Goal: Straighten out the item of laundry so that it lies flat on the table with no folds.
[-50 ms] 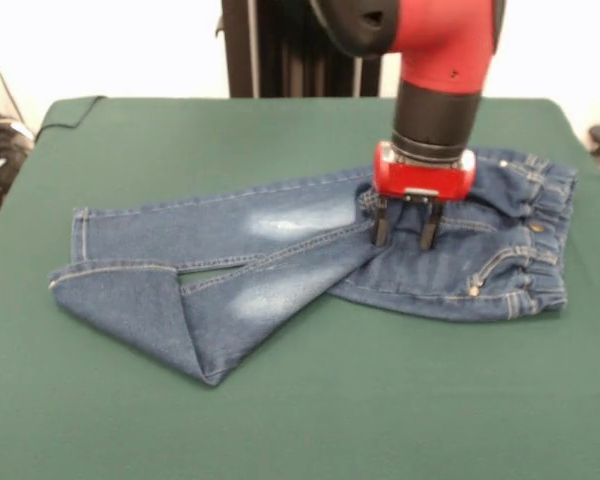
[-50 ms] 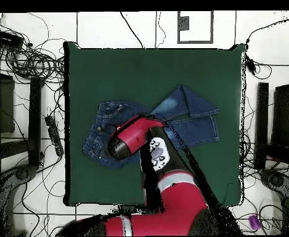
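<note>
The green worktop carries the jeans, which lie near its middle. The waistband is at one end of the jeans, and the two legs run away from it. The two legs lie side by side, and the cuff end of one is folded into a pointed flap. The claw stands over the jeans near the crotch, its two fingers apart, holding nothing, with the tips at the denim.
</note>
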Motion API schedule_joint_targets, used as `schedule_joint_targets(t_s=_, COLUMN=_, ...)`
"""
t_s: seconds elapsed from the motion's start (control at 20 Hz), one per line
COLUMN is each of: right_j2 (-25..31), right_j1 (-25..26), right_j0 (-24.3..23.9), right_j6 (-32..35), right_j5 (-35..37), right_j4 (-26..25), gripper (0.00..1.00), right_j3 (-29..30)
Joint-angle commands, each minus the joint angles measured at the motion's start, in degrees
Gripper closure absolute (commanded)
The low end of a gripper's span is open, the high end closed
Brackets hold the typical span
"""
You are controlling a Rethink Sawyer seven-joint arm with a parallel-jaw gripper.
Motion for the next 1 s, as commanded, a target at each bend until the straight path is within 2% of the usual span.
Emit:
schedule_joint_targets(t_s=0.05, right_j2=-6.2, right_j1=10.1, right_j0=9.8, right_j6=17.9, right_j5=6.0, right_j4=7.0, gripper=0.00, right_j3=-7.0)
schedule_joint_targets(t_s=0.35, right_j2=-12.0, right_j1=15.0, right_j0=14.5, right_j6=21.1, right_j5=-0.1, right_j4=10.3, gripper=0.00, right_j3=-11.3)
schedule_joint_targets(t_s=0.55, right_j2=-15.4, right_j1=17.7, right_j0=17.2, right_j6=22.4, right_j5=-3.2, right_j4=14.4, gripper=0.00, right_j3=-13.5)
schedule_joint_targets(t_s=0.9, right_j2=-20.0, right_j1=22.1, right_j0=20.6, right_j6=24.9, right_j5=1.5, right_j4=25.0, gripper=0.00, right_j3=-16.1)
schedule_joint_targets(t_s=1.0, right_j2=-20.9, right_j1=24.4, right_j0=21.1, right_j6=25.4, right_j5=-0.8, right_j4=27.9, gripper=0.00, right_j3=-17.1)
